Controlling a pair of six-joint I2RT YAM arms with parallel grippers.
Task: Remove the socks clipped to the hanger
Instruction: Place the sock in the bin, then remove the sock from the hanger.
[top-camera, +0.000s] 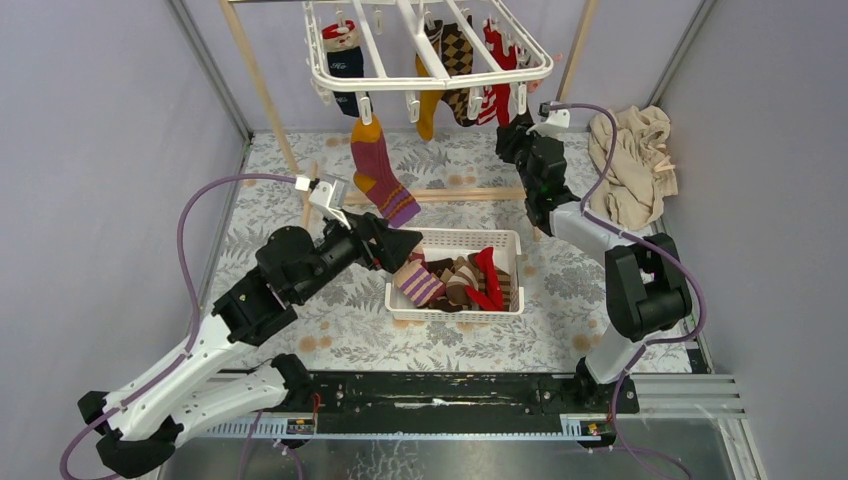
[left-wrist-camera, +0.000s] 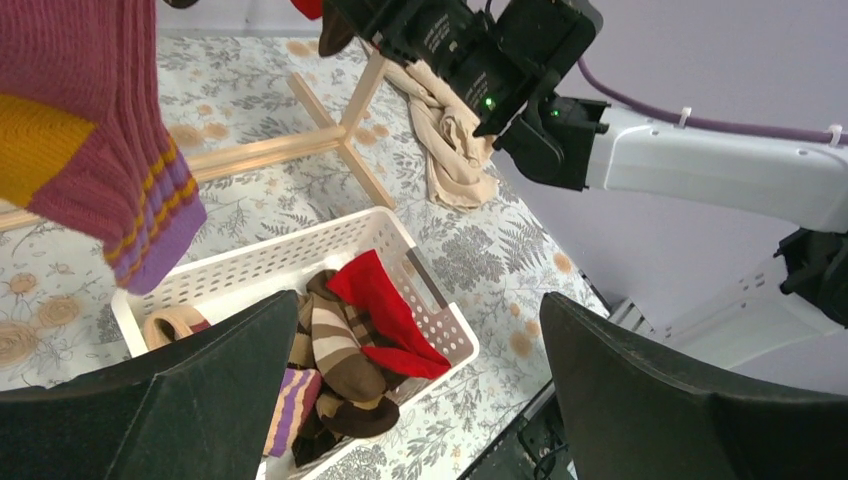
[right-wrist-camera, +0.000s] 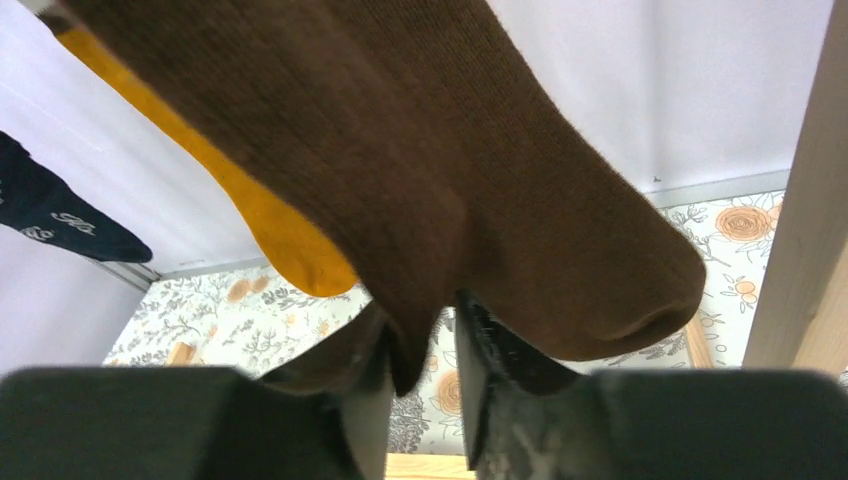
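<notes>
The white hanger (top-camera: 440, 82) hangs above the far end of the floral counter (top-camera: 560, 270), with socks still clipped along it: a navy sock (top-camera: 345, 60) under its left side, a mustard sock (top-camera: 428, 110) and a brown argyle sock (top-camera: 458, 60) under its middle, and a red sock (top-camera: 495, 45) under its right side. From a clip at the hanger's front left dangles a maroon sock with mustard and purple stripes (top-camera: 380, 170), the lowest-hanging of all. The right pincer (top-camera: 512, 135) is raised just below the hanger's front right corner; in the wrist view its fingers (right-wrist-camera: 365, 400) stand close together, closing on a fold of the brown sock (right-wrist-camera: 450, 150). The left pincer (top-camera: 405, 243) sits well below the hanger, its jaws spread wide and holding nothing, near the toe of the striped maroon sock. Below the hanger and nearer the arms, a white basket (top-camera: 455, 236) holds loose socks (top-camera: 460, 280), brown-striped, red and purple-striped. Below and right of the hanger a tan cloth (top-camera: 635, 160) lies crumpled on the counter.
</notes>
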